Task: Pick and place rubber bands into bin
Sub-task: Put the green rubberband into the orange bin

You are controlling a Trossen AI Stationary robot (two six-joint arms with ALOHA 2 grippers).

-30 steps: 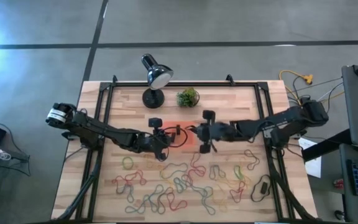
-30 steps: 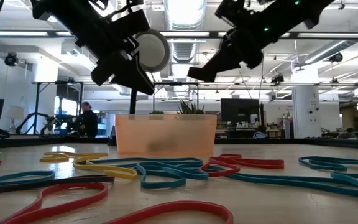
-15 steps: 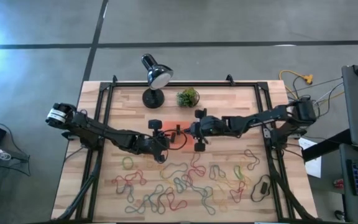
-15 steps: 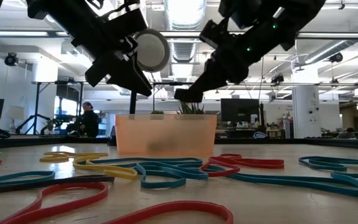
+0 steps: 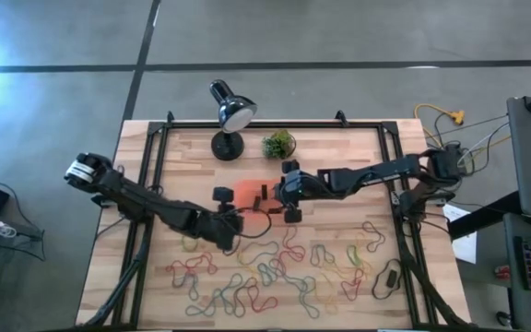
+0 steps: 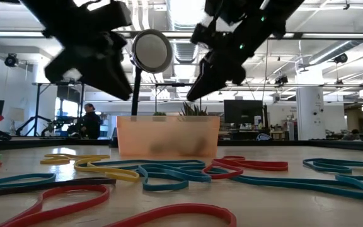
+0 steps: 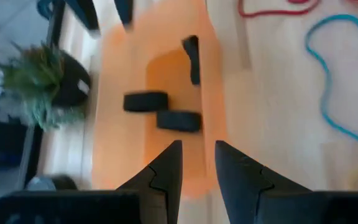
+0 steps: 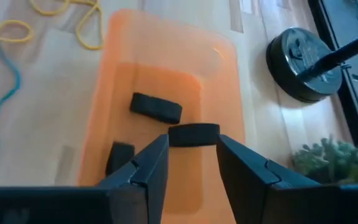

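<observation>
Quick rundown from us: the right hand [image 5: 287, 194] hangs over the right-hand end of the bin [image 5: 250, 191], fingers apart w/ nothing clamped. We read that as the drop-off spot: being right above the tray means anything let go lands inside, not on the tabletop [image 5: 358, 152]. The right wrist view looks down between the fingers onto three black pieces [image 8: 156, 107] lying flat on the bin floor, prob. black bands, tho we can't tell for sure.

The left hand [image 5: 231, 219] sits just beside the bin's front-left corner, on the side nearer the rubber bands [image 5: 275, 267]. Its fingers are parted too and it's empty. We think that puts it handy for the next grab, since the loose bands are all spread along the front half of the tabletop, well apart from the lamp [image 5: 229, 115] and plant [image 5: 277, 144] at the back.

Orientation: the bin lies flat, open side up, w/ its long axis running left-right across the tabletop, approx. in line w/ the two hands. In the low view its broad side faces the camera. The bands lie flat in squashed, overlapping loops w/ no common direction, so each pick prob. needs its own approach angle.
</observation>
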